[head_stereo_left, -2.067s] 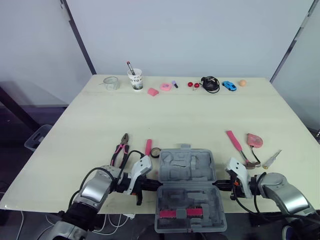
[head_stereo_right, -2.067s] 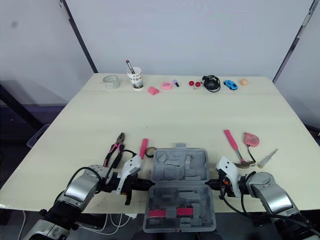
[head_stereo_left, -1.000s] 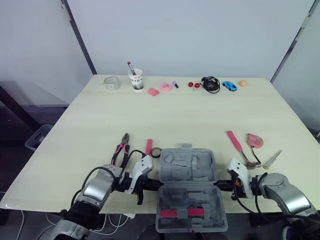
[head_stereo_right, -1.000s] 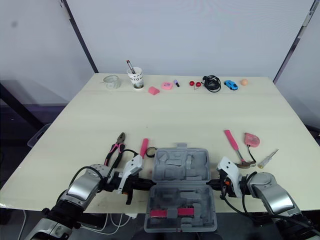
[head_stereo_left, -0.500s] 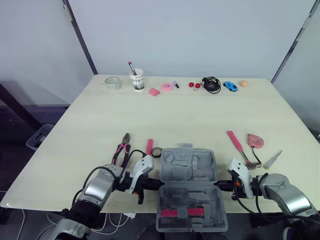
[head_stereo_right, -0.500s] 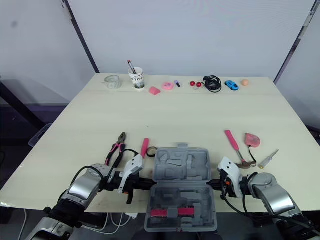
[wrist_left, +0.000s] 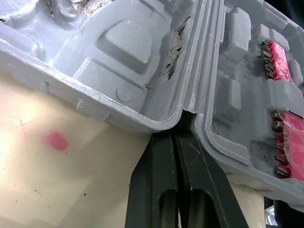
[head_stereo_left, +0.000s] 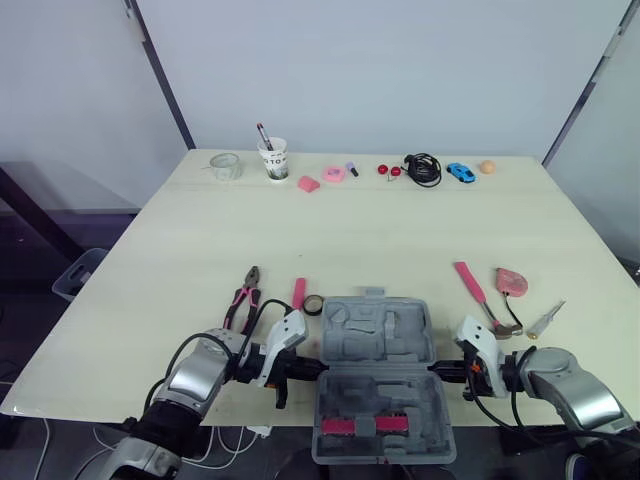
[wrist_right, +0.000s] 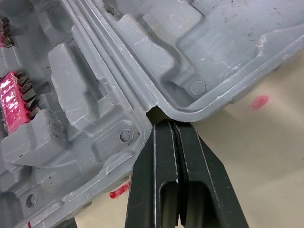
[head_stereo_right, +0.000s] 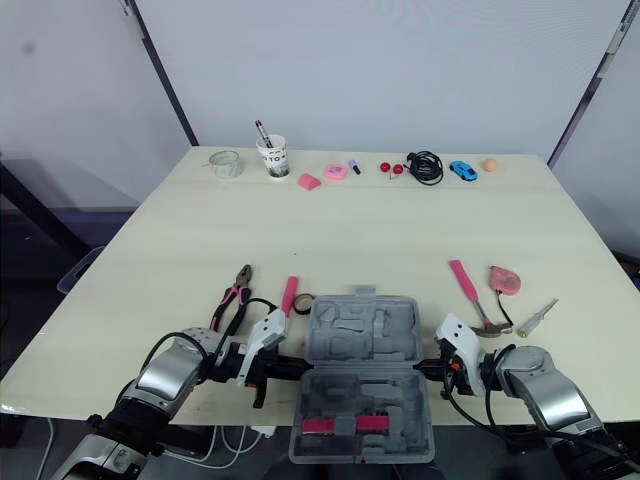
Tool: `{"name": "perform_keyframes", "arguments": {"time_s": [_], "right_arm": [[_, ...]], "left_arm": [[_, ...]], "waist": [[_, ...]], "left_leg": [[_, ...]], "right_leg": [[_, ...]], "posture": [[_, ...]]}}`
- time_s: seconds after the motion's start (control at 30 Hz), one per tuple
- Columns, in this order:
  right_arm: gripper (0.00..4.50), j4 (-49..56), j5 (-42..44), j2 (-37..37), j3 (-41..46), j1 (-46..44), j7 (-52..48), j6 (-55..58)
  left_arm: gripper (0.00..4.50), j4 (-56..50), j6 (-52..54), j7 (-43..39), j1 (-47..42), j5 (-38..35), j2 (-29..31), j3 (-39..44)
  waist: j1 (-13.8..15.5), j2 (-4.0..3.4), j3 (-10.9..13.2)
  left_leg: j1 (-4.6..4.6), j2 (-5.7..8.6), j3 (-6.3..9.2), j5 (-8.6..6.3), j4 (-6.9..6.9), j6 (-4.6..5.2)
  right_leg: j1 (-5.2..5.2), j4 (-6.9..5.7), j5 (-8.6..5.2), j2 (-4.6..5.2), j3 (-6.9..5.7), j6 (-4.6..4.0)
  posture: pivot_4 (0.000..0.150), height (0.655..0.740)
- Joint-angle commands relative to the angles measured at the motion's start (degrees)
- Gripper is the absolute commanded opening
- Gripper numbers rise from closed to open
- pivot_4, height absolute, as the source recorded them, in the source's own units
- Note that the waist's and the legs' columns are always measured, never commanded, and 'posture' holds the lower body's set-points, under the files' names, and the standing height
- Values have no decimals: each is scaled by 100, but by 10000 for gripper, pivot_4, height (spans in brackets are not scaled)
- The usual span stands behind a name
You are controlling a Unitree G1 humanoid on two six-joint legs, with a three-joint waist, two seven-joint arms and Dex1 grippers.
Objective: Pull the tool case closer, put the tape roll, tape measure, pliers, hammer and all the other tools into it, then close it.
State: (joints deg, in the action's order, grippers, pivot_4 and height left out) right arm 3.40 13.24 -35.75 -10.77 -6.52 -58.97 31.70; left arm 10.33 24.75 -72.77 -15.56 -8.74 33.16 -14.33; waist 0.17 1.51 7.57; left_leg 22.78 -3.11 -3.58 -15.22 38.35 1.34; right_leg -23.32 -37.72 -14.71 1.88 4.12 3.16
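The grey tool case [head_stereo_left: 376,345] lies open at the table's near edge, its lid half on the table and its near half, holding pink bit strips, over the edge. My left gripper [wrist_left: 176,135] is shut, its tips pressed into the hinge notch on the case's left side. At the right hinge notch, my right gripper [wrist_right: 174,124] is likewise shut. Left of the case lie pink-handled pliers [head_stereo_left: 243,298], a pink-handled tool [head_stereo_left: 297,292] and a tape roll [head_stereo_left: 312,305]. To its right are a hammer [head_stereo_left: 478,296], a pink tape measure [head_stereo_left: 510,282] and a screwdriver [head_stereo_left: 545,318].
Along the far edge stand a glass jar [head_stereo_left: 224,165], a paper cup with a pen [head_stereo_left: 271,158], small pink items [head_stereo_left: 320,179], a black cable coil [head_stereo_left: 421,168], a blue toy car [head_stereo_left: 458,171] and an orange ball [head_stereo_left: 487,167]. The table's middle is bare wood.
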Motion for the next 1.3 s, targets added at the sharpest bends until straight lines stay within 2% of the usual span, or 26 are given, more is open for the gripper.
{"name": "perform_keyframes", "arguments": {"time_s": [0.03,0.93,1.13,1.3], "right_arm": [[0,-55,-99,-85,-64,82,33,-177],[0,-474,-15,-336,362,210,171,-705],[0,-472,86,-369,659,422,207,-1050],[0,-320,355,-308,1080,696,223,-1318]], "left_arm": [[1121,114,38,35,89,149,-43,-344],[1121,334,-151,45,160,100,243,-116],[1121,-93,72,61,318,-149,414,108],[1121,-698,275,68,628,-415,789,370]], "waist": [[1,0,0],[-18,-5,-6],[-102,-5,-6],[-124,-5,-1]], "left_leg": [[0,0,0,0,0,0],[-1,-2,0,0,-1,0],[-1,-5,2,0,-2,0],[2,-11,0,0,-7,0]], "right_leg": [[0,0,0,0,0,0],[0,1,0,-1,0,0],[-1,-1,0,-4,-1,0],[-9,-1,1,-9,0,2]], "posture": [[1500,7400],[1500,7400],[1500,7400],[1500,7400]]}}
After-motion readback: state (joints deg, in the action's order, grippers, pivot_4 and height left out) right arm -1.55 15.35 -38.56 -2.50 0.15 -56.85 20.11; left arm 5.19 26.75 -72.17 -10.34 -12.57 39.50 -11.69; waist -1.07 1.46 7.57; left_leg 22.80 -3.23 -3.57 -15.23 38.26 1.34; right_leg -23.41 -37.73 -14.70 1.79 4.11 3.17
